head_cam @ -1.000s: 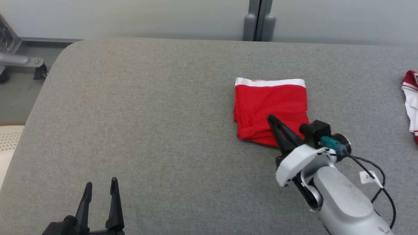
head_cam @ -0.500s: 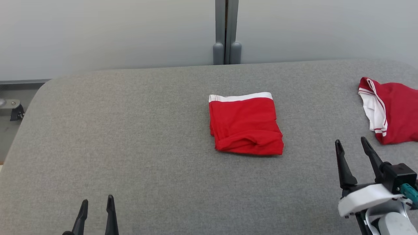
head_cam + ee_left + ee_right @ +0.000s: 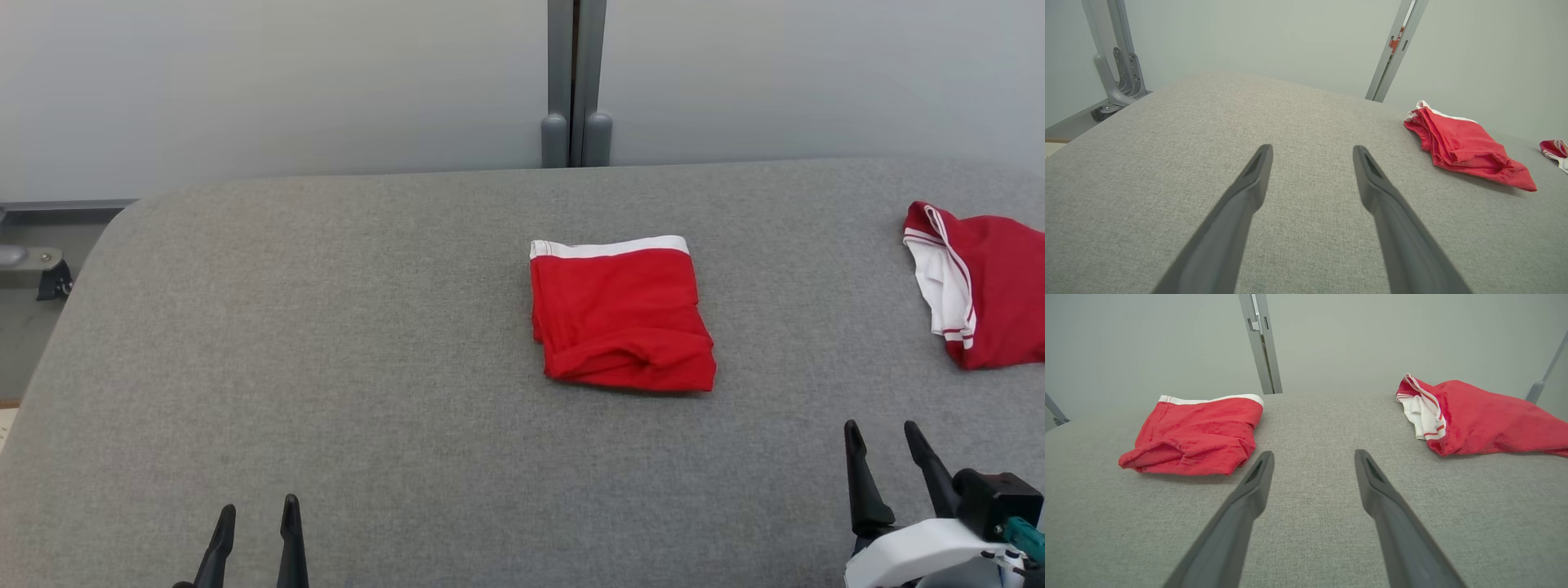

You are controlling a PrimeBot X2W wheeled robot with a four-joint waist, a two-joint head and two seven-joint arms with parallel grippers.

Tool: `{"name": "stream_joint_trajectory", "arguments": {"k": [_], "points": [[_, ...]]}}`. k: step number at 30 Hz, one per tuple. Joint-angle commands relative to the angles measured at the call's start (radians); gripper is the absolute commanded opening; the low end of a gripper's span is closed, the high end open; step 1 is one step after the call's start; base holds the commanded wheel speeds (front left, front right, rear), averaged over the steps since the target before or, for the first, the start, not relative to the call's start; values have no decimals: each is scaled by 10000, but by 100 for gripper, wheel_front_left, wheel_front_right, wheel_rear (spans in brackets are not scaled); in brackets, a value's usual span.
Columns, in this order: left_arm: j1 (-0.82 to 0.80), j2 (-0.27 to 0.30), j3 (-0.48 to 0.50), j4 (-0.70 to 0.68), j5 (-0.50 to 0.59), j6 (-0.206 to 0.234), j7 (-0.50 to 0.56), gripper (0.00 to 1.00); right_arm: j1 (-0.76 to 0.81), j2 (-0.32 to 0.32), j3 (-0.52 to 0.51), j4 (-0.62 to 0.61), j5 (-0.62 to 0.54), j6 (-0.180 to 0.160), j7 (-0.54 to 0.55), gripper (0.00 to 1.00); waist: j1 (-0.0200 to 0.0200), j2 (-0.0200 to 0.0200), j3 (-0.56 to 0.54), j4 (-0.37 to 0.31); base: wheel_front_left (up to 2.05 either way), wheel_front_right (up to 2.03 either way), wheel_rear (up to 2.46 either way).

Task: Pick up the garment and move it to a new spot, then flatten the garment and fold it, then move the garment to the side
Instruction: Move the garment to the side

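The garment point(image 3: 622, 323) is a pair of red shorts with a white waistband, folded into a square on the middle of the grey padded table point(image 3: 326, 343). It also lies at the right of the left wrist view as the garment point(image 3: 1466, 147) and at the left of the right wrist view as the garment point(image 3: 1196, 433). My right gripper point(image 3: 882, 434) stands open near the table's front right, well clear of the shorts, with nothing between its fingers. Open and empty too, my left gripper point(image 3: 257, 510) rests at the front left.
A second red garment with white trim point(image 3: 980, 282) lies crumpled at the table's right edge, seen also as the second red garment point(image 3: 1474, 416). A grey post point(image 3: 574, 82) stands behind the table against a pale wall. A metal frame point(image 3: 1114, 61) stands off the table's left end.
My right gripper, shut on the folded shorts' near corner a second ago, has let go, opened and drawn back to the front right. The head camera has shifted, bringing more of the second garment into view.
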Motion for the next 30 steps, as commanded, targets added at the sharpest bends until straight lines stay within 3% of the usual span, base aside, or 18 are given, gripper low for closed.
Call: {"name": "stream_joint_trajectory", "arguments": {"k": [1,4,8,16,21,26,27,28,29,30], "points": [[64,26,-13,4,-30,-34,-28,100,-361,14,-55,258,221,-17,-22,100,0,-1,71,29,0,0,0],[-77,26,-95,28,1,-40,-28,100,-1230,157,225,806,906,-12,267,100,0,-1,279,76,0,0,0],[-622,25,-339,33,-67,-48,-28,100,-3138,126,390,1182,2106,-11,1864,100,0,-1,1063,293,0,0,0],[-1807,25,-1317,273,-380,-48,-28,100,-6096,-18,395,2844,2017,-9,5045,100,0,-1,2503,1343,0,0,0],[-2184,26,-1678,417,-576,-49,-28,100,-6800,25,-97,4221,1525,-9,5606,100,0,-1,2803,1948,0,0,0],[-2321,25,-1662,446,-724,-50,-28,100,-7196,246,-432,5117,1720,-11,5403,100,0,-1,2956,2237,0,0,0],[-2347,22,-1642,429,-736,-50,-28,100,-7253,257,-456,5214,1757,-11,5319,93,0,-1,2977,2227,0,0,0],[-2368,20,-1611,407,-758,-50,-26,100,-7301,278,-479,5283,1794,-11,5169,38,0,-1,2993,2191,0,0,0],[-2377,22,-1605,354,-795,-50,-26,100,-7386,344,-485,5330,1897,-11,5008,0,0,-1,3010,2105,0,0,0],[-2353,23,-1577,314,-816,-50,-28,100,-7470,413,-404,5290,2005,-9,4803,0,0,-1,3005,1964,0,0,0]]}}
